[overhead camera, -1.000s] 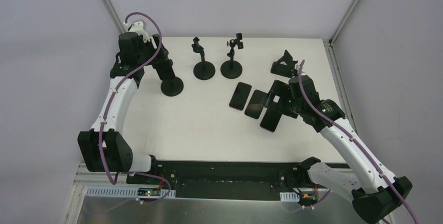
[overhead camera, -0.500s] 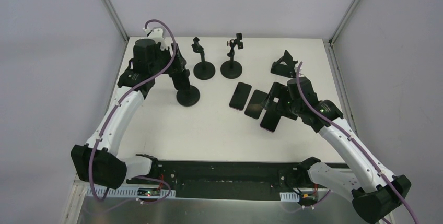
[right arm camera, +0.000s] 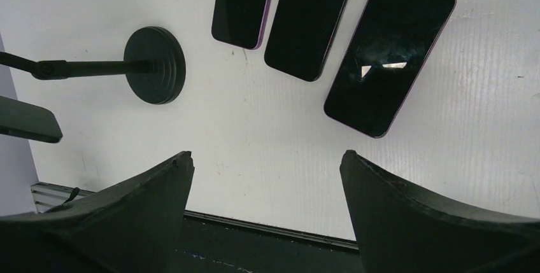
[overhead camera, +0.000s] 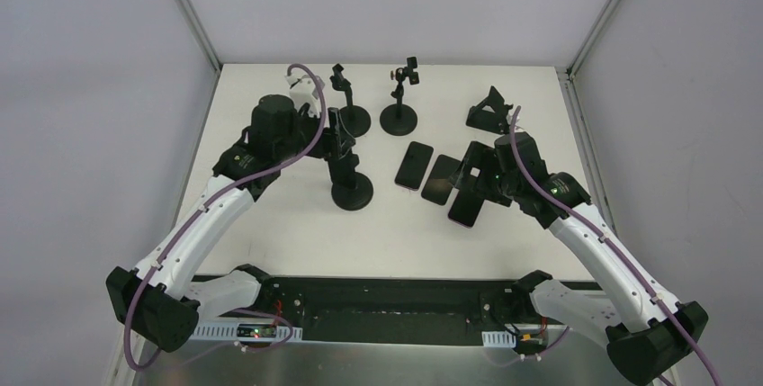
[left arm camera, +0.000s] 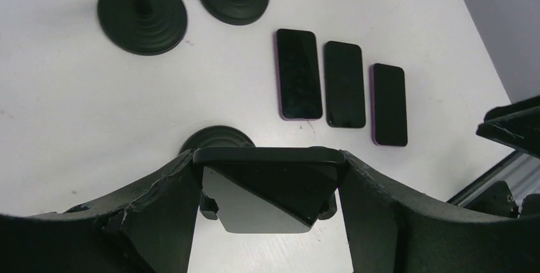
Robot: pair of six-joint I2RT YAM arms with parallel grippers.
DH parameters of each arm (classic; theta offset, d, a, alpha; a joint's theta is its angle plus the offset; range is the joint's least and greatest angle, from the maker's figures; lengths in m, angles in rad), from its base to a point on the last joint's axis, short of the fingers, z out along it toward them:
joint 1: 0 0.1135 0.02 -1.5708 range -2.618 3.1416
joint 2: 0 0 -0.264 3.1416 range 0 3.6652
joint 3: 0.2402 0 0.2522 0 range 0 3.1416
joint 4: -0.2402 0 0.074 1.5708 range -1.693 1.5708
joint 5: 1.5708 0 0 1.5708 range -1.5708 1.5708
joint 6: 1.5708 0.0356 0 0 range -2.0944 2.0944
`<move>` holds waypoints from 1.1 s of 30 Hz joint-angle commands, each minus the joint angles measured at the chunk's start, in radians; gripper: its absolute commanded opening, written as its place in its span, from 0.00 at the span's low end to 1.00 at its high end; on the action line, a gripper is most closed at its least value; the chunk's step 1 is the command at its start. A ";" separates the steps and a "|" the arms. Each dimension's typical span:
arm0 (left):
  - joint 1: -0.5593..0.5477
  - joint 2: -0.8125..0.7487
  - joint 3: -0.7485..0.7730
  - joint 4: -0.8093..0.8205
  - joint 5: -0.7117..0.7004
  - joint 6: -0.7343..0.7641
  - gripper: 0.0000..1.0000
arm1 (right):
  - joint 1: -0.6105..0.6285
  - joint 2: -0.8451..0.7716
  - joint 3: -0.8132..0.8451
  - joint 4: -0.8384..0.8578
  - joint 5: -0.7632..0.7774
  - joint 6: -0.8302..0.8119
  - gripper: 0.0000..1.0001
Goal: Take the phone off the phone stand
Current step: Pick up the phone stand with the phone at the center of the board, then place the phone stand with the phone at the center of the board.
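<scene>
My half-open left claw pinches the phone across its width, phone stand straight beneath; right claw gapes empty.

No readable writing shows on the phone or phone stand.

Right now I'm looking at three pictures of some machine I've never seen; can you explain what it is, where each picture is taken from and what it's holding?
It is two robot arms bolted at the near edge of a white table. One picture looks down from above; the other two come from a small camera on each wrist. The left gripper is closed on a phone that is mounted on a round-based phone stand. The right gripper is open and empty, hovering over three phones lying flat side by side. Two more stands and a small folding stand sit farther back.
</scene>
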 commanded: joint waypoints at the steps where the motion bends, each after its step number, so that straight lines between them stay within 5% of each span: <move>1: -0.070 -0.061 -0.004 0.094 0.072 0.005 0.00 | 0.009 -0.020 -0.001 0.027 -0.010 -0.002 0.89; 13: -0.128 -0.036 0.024 0.095 0.506 0.135 0.00 | 0.019 -0.025 -0.017 0.074 -0.082 -0.004 0.89; 21: -0.147 -0.062 -0.007 0.095 0.612 0.307 0.00 | 0.024 -0.057 -0.060 0.191 -0.244 -0.033 0.89; 33: -0.155 0.000 0.007 0.098 0.922 0.538 0.00 | 0.061 -0.206 -0.346 0.834 -0.640 -0.269 0.90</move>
